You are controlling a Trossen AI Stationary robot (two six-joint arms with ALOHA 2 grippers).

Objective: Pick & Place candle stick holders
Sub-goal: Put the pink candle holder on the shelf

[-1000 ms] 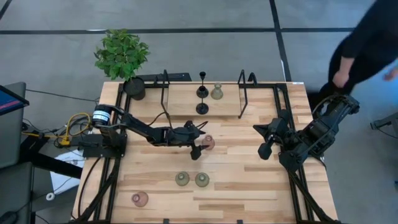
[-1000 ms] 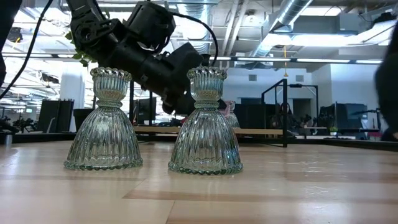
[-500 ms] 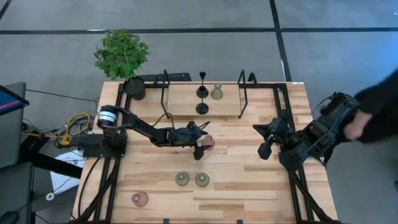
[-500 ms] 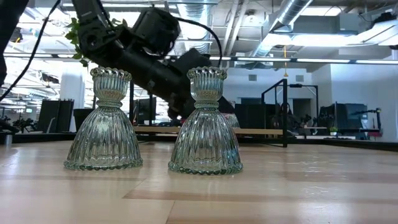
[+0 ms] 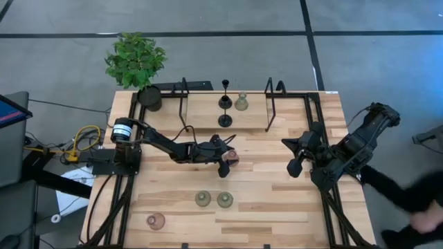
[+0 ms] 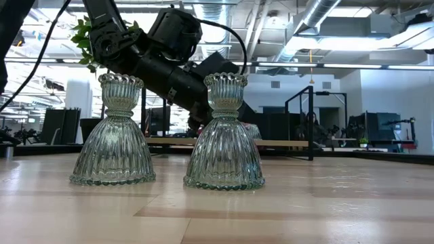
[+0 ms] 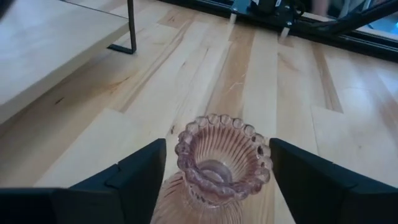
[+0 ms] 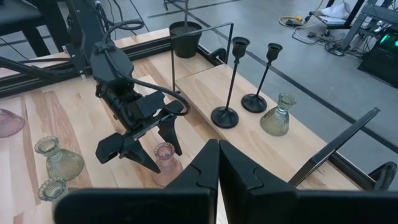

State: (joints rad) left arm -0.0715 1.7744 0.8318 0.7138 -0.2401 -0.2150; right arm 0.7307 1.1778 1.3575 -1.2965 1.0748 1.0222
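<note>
A pink glass holder (image 5: 232, 158) stands upright on its wide base at mid-table. My left gripper (image 5: 225, 163) is open and low over the table, with one finger on each side of this holder (image 7: 221, 163); I see a gap beside only one finger. The right wrist view shows the same straddle (image 8: 163, 155). My right gripper (image 5: 296, 156) is shut and empty, above the table's right part. Two olive-green holders (image 5: 202, 199) (image 5: 225, 200) and another pink one (image 5: 156, 221) stand near the front edge. Two black thin-stemmed holders (image 5: 225, 120) (image 5: 225, 102) and an olive one (image 5: 241, 103) stand on the raised shelf at the back.
A potted plant (image 5: 147, 95) stands at the back left corner. Black wire frames (image 5: 183, 104) (image 5: 270, 104) flank the raised shelf. In the low view the two olive holders (image 6: 112, 132) (image 6: 224, 135) stand in front of my left arm (image 6: 169, 57). A person's limb shows off the table's right (image 5: 405, 197).
My left gripper has moved a little toward the table's right, so that its open fingers now stand around the pink holder, which has stayed in place. The person beside the table's right edge has moved toward the near side.
</note>
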